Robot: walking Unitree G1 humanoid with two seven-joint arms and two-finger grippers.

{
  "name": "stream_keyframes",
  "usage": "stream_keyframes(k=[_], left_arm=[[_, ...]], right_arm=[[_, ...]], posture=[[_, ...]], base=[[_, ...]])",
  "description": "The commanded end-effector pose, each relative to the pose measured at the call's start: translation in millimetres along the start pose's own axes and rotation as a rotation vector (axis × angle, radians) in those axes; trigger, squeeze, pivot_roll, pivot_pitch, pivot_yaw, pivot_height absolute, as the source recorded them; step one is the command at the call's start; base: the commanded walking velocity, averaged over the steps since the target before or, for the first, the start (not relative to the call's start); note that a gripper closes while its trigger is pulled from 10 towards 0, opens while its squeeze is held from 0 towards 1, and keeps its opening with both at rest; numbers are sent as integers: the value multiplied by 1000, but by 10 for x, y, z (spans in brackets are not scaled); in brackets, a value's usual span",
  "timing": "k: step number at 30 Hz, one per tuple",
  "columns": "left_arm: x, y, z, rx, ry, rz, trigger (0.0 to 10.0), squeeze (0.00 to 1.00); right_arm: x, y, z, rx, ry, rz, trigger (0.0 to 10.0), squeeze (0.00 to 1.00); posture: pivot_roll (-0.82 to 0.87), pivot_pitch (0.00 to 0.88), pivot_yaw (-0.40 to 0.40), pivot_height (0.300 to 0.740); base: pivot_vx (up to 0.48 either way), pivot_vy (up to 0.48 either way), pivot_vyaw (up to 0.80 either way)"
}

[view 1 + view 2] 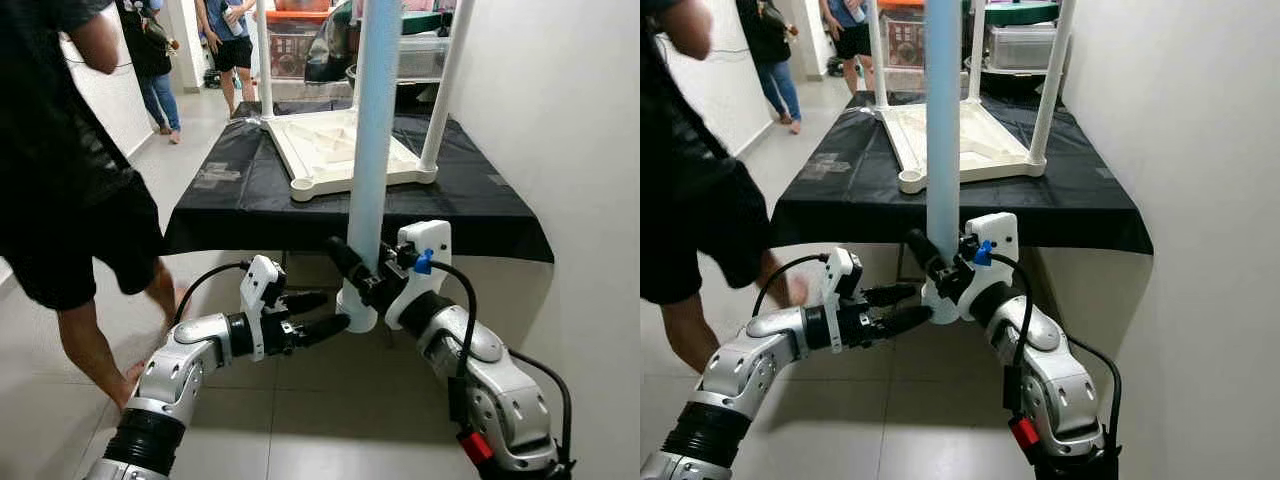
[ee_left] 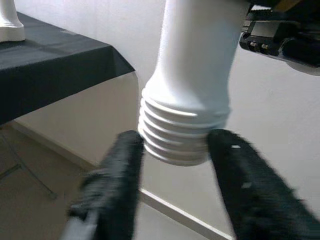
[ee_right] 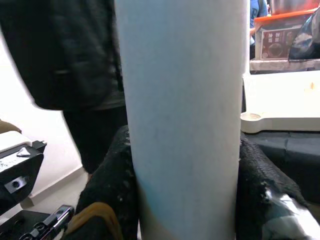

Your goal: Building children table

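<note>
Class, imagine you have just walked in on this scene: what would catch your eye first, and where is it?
First, the tall white table leg held upright by the right gripper in front of the black-draped table. The left gripper, fingers open, reaches toward the leg's threaded bottom end. On the cloth lies the upturned white tabletop, and a person walks past on the left.

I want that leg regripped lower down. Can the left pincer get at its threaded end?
Probably yes: the left pincer is open, its fingers either side of the table leg's threaded end, nothing between; the right pincer grips higher up.

Smooth matt plastic leg (image 1: pixel 374 120), black cloth (image 1: pixel 230 190)
</note>
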State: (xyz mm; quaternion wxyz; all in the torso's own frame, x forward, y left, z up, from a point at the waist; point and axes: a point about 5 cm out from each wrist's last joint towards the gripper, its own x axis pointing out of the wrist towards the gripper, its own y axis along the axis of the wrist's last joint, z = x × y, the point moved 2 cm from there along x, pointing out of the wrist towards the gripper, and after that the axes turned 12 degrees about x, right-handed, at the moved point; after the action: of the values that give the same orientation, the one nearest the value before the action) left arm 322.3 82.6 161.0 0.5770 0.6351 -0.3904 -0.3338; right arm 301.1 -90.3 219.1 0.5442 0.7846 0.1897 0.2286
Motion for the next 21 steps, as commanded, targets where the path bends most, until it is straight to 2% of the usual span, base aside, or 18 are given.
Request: stream_keyframes(k=[1, 4, 5, 6, 8, 9, 11, 12, 13, 14, 21], left_arm=[[68, 108, -31, 22, 17, 44, 0, 0], [68, 100, -29, 30, 9, 38, 0, 0], [73, 93, -27, 38, 3, 28, 1255, 0], [79, 85, -23, 50, -6, 13, 9608, 0], [84, 79, -21, 58, -11, 4, 9608, 0], [86, 82, -18, 93, -21, -7, 10000, 0], [84, 91, -25, 115, -12, -5, 10000, 0], [76, 117, -27, 146, -4, 13, 10000, 859], [76, 117, -27, 146, -4, 13, 10000, 859], [73, 122, -37, 152, 9, 19, 10000, 1000], [50, 103, -27, 165, 8, 8, 10000, 1000]], right_arm=[[43, -123, -319, 68, 180, -56, 0, 0], [42, -133, -341, 68, 196, -64, 0, 0], [41, -140, -353, 68, 205, -69, 0, 0], [40, -144, -361, 68, 211, -73, 0, 0], [39, -145, -364, 67, 214, -75, 0, 0], [40, -148, -360, 64, 212, -79, 0, 0], [41, -148, -359, 63, 211, -79, 0, 0], [42, -148, -356, 62, 210, -79, 0, 0], [42, -148, -356, 62, 210, -79, 0, 0], [41, -148, -355, 62, 210, -80, 0, 0], [43, -151, -359, 62, 213, -80, 0, 0]], posture=[[19, 0, -46, 740], [20, 0, -47, 740], [20, 0, -48, 740], [21, 0, -49, 740], [21, 0, -49, 740], [22, 0, -50, 740], [22, 0, -49, 740], [22, 0, -49, 740], [22, 0, -49, 740], [22, 0, -49, 740], [27, 0, -49, 740]], base=[[0, 0, 0], [0, 0, 0], [0, 0, 0], [0, 0, 0], [0, 0, 0], [0, 0, 0], [0, 0, 0], [0, 0, 0], [0, 0, 0], [0, 0, 0], [0, 0, 0]])
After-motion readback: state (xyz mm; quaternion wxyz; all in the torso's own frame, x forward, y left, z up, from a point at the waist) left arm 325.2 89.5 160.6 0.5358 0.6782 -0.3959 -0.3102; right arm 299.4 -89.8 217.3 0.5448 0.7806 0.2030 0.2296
